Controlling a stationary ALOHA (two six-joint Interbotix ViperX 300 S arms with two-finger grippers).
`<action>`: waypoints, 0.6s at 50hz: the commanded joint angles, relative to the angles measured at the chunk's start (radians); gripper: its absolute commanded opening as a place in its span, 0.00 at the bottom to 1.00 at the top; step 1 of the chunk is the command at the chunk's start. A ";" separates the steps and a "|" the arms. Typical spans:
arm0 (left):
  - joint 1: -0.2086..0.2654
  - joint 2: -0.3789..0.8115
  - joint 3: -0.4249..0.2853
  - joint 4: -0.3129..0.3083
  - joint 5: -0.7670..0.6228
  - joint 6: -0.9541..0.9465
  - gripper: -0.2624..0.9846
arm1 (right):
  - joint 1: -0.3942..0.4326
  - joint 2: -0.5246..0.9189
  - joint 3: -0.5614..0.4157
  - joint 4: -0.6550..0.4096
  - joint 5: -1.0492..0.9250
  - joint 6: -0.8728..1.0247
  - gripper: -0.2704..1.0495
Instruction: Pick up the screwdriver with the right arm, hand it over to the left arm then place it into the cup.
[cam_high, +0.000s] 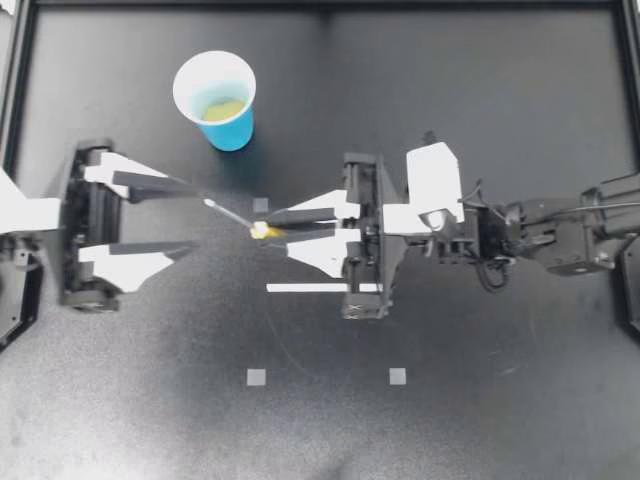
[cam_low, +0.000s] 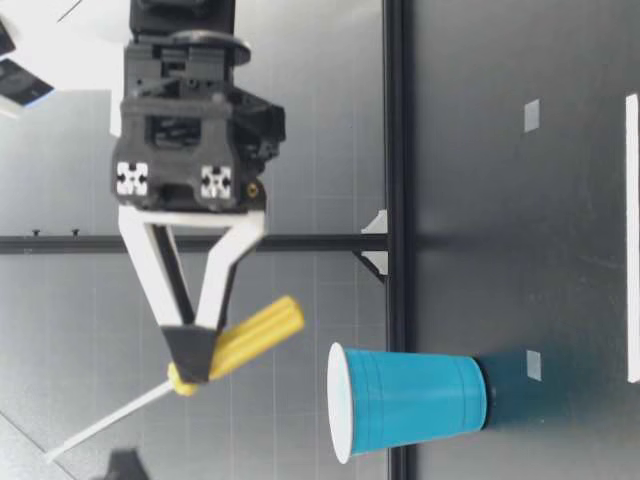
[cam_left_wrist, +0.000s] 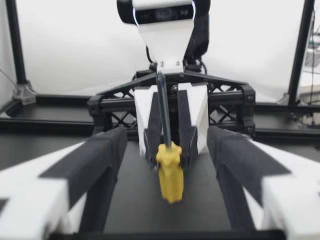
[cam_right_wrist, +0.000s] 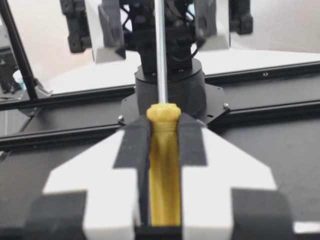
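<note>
right claw (cam_high: 272, 226): clenched on the yellow handle of the screwdriver (cam_high: 238, 219), one finger on each side, held in the air above the middle of the tabletop (cam_high: 450, 420).
left claw (cam_high: 195, 216): released, fingers spread wide and holding nothing, facing the right claw.
screwdriver: gripped by its handle, with the thin metal shaft pointing at the left claw. from above, the shaft's tip reaches the mouth of the left claw, close to one fingertip. whether it touches cannot be told.
tilt: in the low view the right claw (cam_low: 192, 350) pinches the handle near where the shaft begins. the screwdriver (cam_low: 250, 335) slants, with the shaft tip higher than the end of the handle.
left wrist view: the left claw (cam_left_wrist: 167, 140) has a dark pad on either side of the gap. the right claw (cam_left_wrist: 170, 145) faces it, and the screwdriver (cam_left_wrist: 170, 170) handle hangs below its fingertips.
right wrist view: the handle (cam_right_wrist: 162, 170) sits snug between the fingers of the right claw (cam_right_wrist: 162, 135), and the shaft runs straight ahead toward the other arm.
cup (cam_high: 232, 130): blue outside and white inside, standing upright on the tabletop with its mouth open upward. it is off to one side of the gap between the claws, nearer the left claw. in the low view the cup (cam_low: 410, 395) stands below the raised screwdriver.
tabletop marks: small grey squares (cam_high: 257, 377) and a white strip (cam_high: 320, 288) under the right arm.
</note>
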 joint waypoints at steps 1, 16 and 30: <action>0.003 0.031 -0.038 0.008 -0.029 -0.012 0.73 | 0.002 -0.009 -0.026 -0.002 -0.009 -0.002 0.17; 0.002 0.101 -0.083 0.020 -0.072 -0.026 0.70 | 0.002 -0.011 -0.031 -0.002 -0.009 -0.017 0.17; 0.002 0.104 -0.084 0.034 -0.087 -0.028 0.37 | 0.000 -0.012 -0.031 0.000 -0.009 -0.020 0.17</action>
